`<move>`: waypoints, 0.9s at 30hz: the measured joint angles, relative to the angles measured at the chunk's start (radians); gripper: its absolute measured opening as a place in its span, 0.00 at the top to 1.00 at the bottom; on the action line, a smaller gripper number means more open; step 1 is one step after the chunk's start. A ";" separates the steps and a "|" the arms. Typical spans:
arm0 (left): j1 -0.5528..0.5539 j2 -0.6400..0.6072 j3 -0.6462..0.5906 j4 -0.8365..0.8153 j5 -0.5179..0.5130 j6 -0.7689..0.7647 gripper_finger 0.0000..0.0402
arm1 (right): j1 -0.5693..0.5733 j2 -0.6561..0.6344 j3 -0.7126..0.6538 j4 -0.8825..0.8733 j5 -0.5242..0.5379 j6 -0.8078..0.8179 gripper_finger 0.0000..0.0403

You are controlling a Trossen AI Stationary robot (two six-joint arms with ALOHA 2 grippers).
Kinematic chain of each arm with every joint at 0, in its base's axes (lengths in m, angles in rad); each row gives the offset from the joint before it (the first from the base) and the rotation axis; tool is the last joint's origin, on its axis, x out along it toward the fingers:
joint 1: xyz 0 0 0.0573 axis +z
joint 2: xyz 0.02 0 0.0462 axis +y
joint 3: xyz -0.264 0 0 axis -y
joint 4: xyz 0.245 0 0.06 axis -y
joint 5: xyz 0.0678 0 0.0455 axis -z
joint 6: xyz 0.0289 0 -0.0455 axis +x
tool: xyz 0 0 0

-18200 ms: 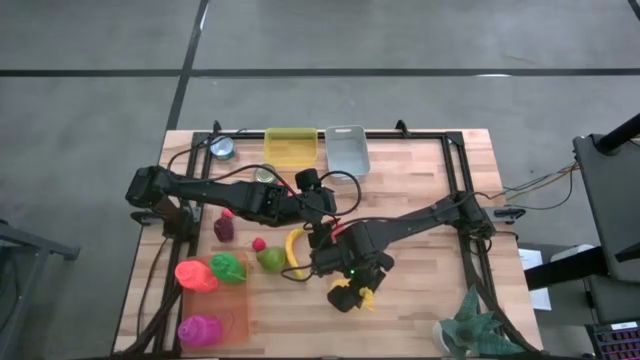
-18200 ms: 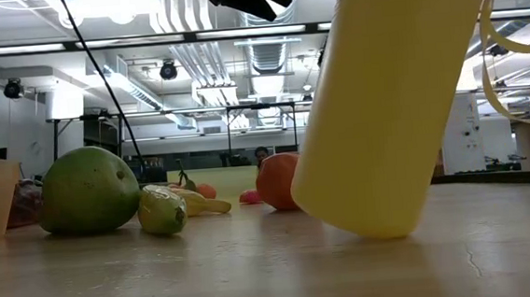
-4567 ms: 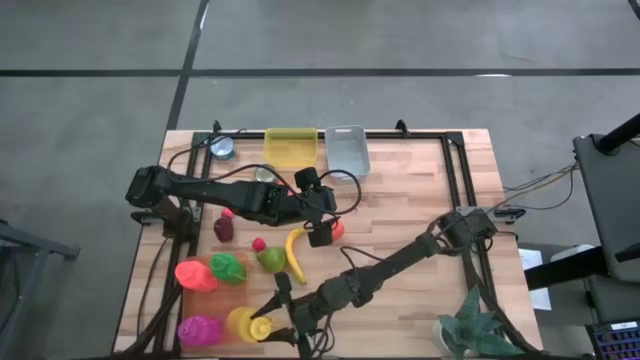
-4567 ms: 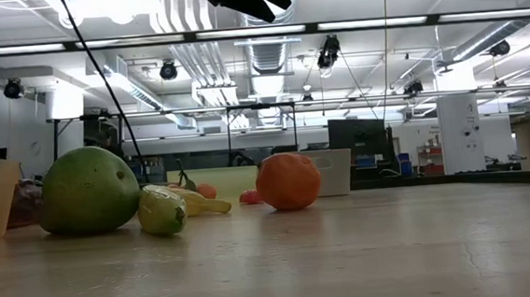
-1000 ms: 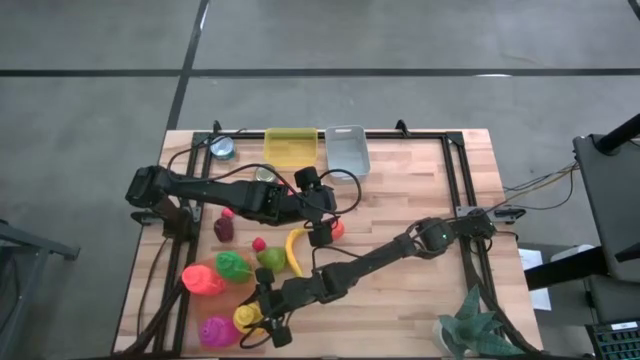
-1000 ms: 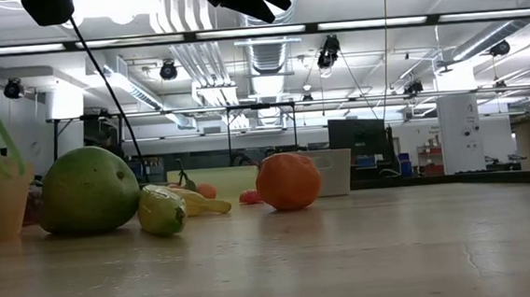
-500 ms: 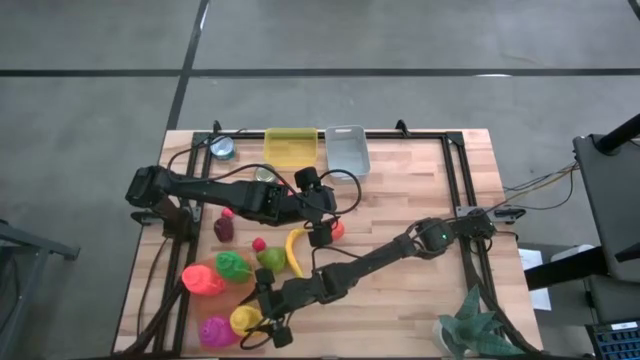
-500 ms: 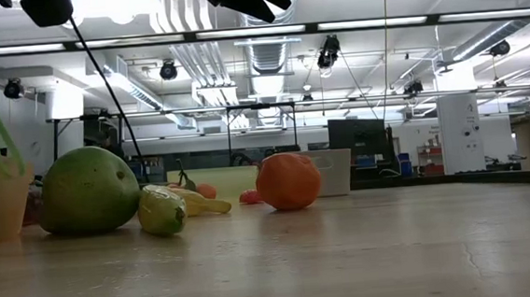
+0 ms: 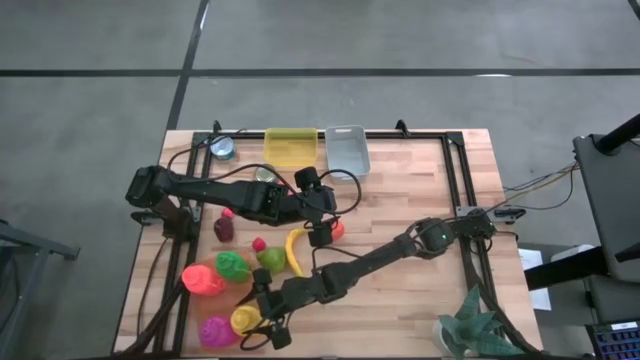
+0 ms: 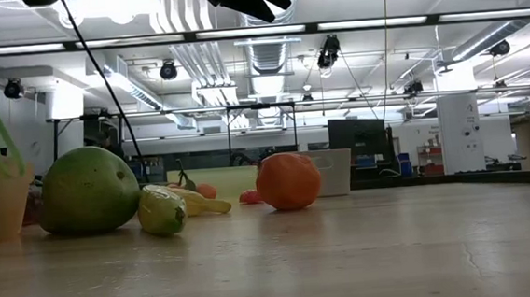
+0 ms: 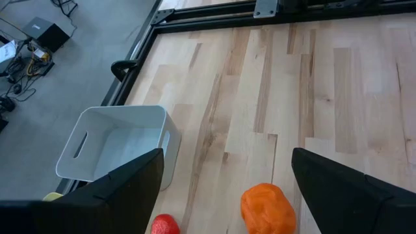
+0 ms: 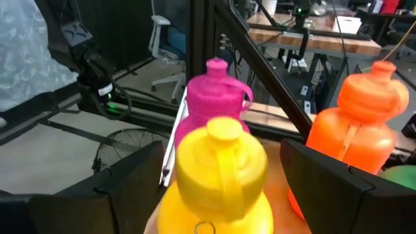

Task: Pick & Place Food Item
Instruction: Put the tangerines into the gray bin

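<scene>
We see the yellow bottle (image 9: pixel 244 319) standing upright near the table's (image 9: pixel 420 200) front left corner, just beside the pink bottle (image 9: pixel 212 330) and in front of the orange bottle (image 9: pixel 202 280) and the green bottle (image 9: pixel 232 266). The right gripper (image 9: pixel 262 318) sits at this yellow bottle; in the right wrist view its two dark fingers (image 12: pixel 123 188) stand wide apart on either side of the bottle's cap and shoulders, and we see a gap between each finger and the plastic, so the jaws are open and not clamped on it. Whether a fingertip lower down touches the bottle we cannot tell. Farther back, the left gripper (image 9: pixel 320 232) hangs above the middle of the table with its jaws spread wide and nothing between them; the left wrist view looks down past them at the orange fruit (image 11: pixel 268 208), a small red fruit (image 11: pixel 164 224) and the white bin (image 11: pixel 116 144). The banana (image 9: pixel 293 251) and the green pear (image 9: pixel 270 259) lie just left of that gripper, and the yellow bin (image 9: pixel 290 144) sits at the far edge beside the white one.
</scene>
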 joint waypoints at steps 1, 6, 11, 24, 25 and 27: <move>0.000 0.000 0.000 0.000 0.000 0.000 0.15 | 0.000 0.000 0.003 0.000 0.000 -0.001 0.24; 0.000 0.000 0.000 0.000 0.000 0.000 0.15 | 0.003 -0.006 0.003 -0.006 -0.002 -0.026 0.24; 0.000 0.000 0.000 0.000 0.000 0.000 0.15 | 0.006 -0.030 0.002 -0.022 -0.003 -0.031 0.24; 0.000 0.000 0.000 0.000 0.000 0.000 0.15 | 0.028 -0.090 -0.008 -0.134 0.032 -0.115 0.24; 0.000 0.000 0.000 0.000 0.000 0.000 0.15 | 0.031 -0.089 -0.013 -0.130 0.035 -0.122 0.24; 0.000 0.000 0.000 0.000 0.000 0.000 0.15 | 0.038 -0.089 -0.019 -0.127 0.060 -0.135 0.24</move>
